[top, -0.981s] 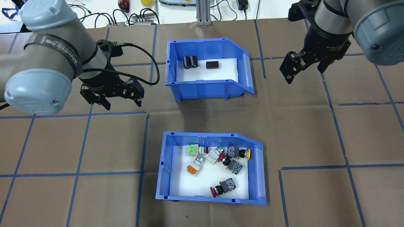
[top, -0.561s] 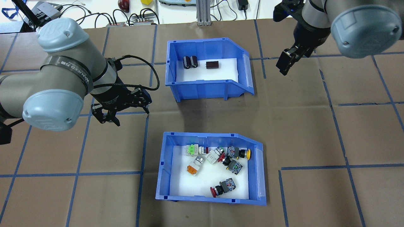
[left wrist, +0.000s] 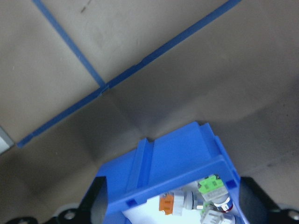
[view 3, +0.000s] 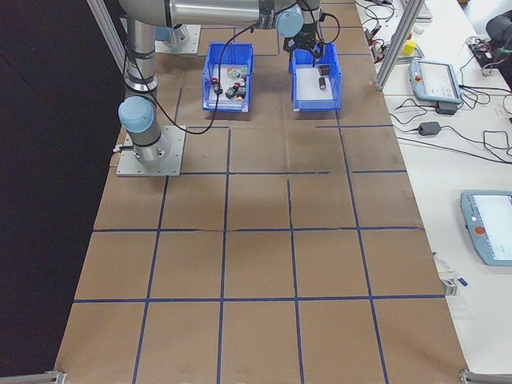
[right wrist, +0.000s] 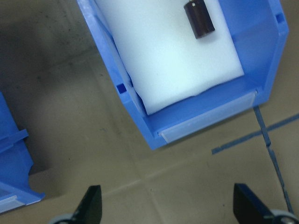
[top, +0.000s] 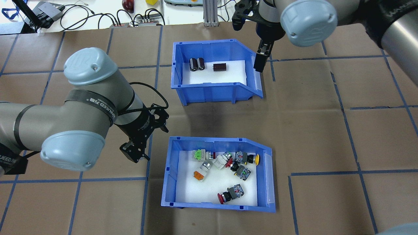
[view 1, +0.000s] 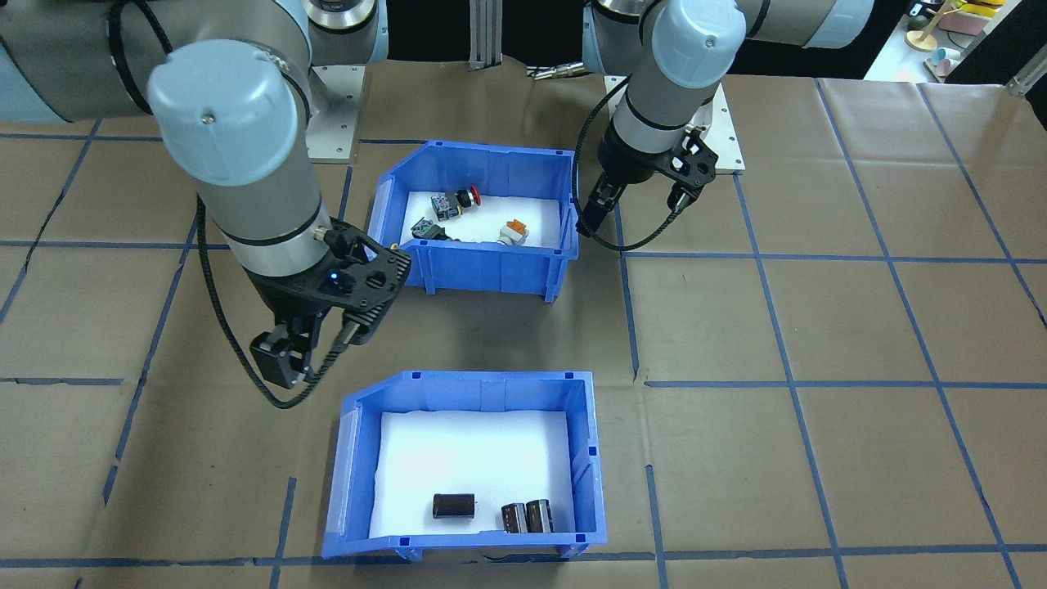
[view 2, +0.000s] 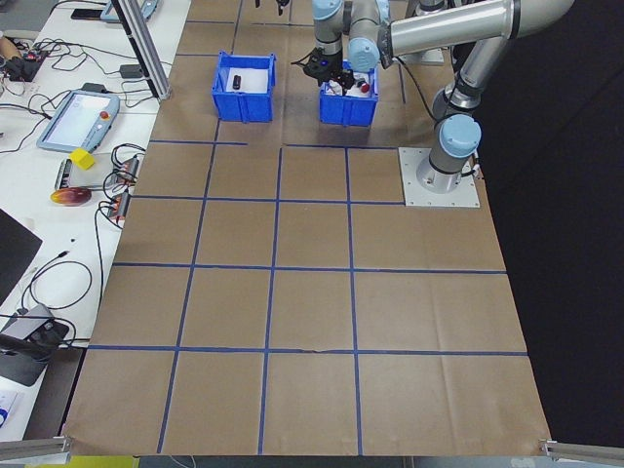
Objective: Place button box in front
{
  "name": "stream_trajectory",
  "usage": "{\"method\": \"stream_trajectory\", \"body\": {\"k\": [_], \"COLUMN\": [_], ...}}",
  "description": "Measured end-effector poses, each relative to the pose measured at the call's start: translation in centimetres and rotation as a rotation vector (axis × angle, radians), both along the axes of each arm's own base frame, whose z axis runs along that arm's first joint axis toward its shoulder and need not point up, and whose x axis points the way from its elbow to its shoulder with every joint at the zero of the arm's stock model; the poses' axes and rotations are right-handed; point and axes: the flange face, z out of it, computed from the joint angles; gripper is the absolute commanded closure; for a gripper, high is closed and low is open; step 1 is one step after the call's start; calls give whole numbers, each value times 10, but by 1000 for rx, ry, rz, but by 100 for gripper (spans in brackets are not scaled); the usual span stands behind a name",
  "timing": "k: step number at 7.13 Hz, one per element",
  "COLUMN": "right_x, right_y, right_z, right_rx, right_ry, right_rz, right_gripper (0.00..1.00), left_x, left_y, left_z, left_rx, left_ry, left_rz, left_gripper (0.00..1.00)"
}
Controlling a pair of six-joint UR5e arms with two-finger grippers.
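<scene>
The button box (top: 167, 182) (view 1: 483, 274) is a blue bin with a white liner and several coloured push-buttons, and stands nearer my base. My left gripper (top: 146, 135) hangs open just outside its left wall, close to the far-left corner. In the left wrist view that corner (left wrist: 187, 158) lies between the spread fingers (left wrist: 96, 203). My right gripper (view 1: 315, 348) is open and empty beside the low front lip of the other blue bin (top: 209, 93), which holds black cylinders. The right wrist view looks down on that lip (right wrist: 210, 121).
Brown paper with a blue tape grid (top: 359, 173) covers the table. Cables and small devices (top: 143, 21) lie beyond the far edge. The arms' grey base plates (view 1: 728, 139) sit behind the button box. Open table stretches to the right of both bins.
My left gripper swung toward my base and turned, ending beside the button box's left wall. The right gripper travelled left to the cylinder bin's open front. Neither bin moved.
</scene>
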Motion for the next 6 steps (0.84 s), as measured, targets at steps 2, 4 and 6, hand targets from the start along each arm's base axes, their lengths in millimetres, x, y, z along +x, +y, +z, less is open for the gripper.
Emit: {"method": "stream_trajectory", "body": {"k": [2, 4, 6], "right_x": [61, 110, 158], "right_y": [-3, -13, -5], "right_z": [-16, -31, -55], "right_rx": [8, 10, 32], "right_ry": [7, 7, 17], "right_rz": [167, 256, 348], "right_gripper": [0, 0, 0], "left_x": [-42, -62, -88], "left_y": [44, 91, 132], "left_z": [1, -13, -22], "left_rx": [10, -52, -89], "left_ry": [-34, -24, 0], "left_rz": [158, 331, 411], "left_gripper": [1, 2, 2]}}
